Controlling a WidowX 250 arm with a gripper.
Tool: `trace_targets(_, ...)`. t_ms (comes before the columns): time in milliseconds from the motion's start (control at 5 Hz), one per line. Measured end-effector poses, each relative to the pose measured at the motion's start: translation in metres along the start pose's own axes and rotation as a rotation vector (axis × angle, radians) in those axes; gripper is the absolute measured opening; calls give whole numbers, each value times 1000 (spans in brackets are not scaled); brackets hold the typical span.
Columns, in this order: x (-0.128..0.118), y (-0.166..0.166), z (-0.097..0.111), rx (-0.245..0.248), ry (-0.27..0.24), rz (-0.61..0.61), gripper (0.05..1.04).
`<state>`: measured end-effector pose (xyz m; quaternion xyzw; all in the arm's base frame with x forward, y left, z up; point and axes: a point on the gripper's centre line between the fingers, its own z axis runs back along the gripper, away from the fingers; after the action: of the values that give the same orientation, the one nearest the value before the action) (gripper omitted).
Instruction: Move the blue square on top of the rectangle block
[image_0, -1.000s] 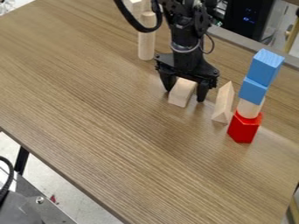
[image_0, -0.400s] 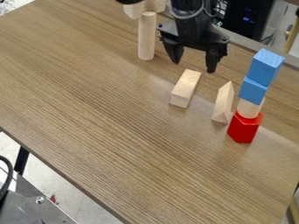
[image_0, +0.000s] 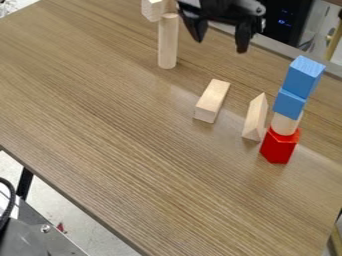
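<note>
Gripper (image_0: 220, 45) fingers are being held well apart above the far edge of the wooden table (image_0: 100, 130), pointing downward, with nothing being gripped between them. From the left, an upright wooden cylinder (image_0: 167, 42) is being seen near the far side, with a pale wooden block (image_0: 153, 9) being shown at its upper end. Nearer the middle, the rectangle block (image_0: 212, 101) is being supported by the tabletop, its length slanting away toward the far edge. Just beside it on the right, a pale triangular block (image_0: 255, 117) is being held up by the table. Farther right, a stack is being formed: a red block (image_0: 278, 146) is being used as the base, a short pale cylinder (image_0: 286, 125) is being carried on it, then a lower blue block (image_0: 290, 104) is being topped by an upper blue block (image_0: 304, 75), both being kept apart from the rectangle block.
</note>
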<state>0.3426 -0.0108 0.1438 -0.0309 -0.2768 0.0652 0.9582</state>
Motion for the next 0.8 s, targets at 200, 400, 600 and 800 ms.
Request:
trace_targets(200, 1, -11, 17, -26, -19, -14, 1001)
trace_targets(400, -1, -26, 35, -80, -29, -45, 1001)
trace_targets(600, -5, -52, 45, -146, -26, -92, 1001)
trace_targets(800, -8, -65, 49, -169, -13, -128, 1001)
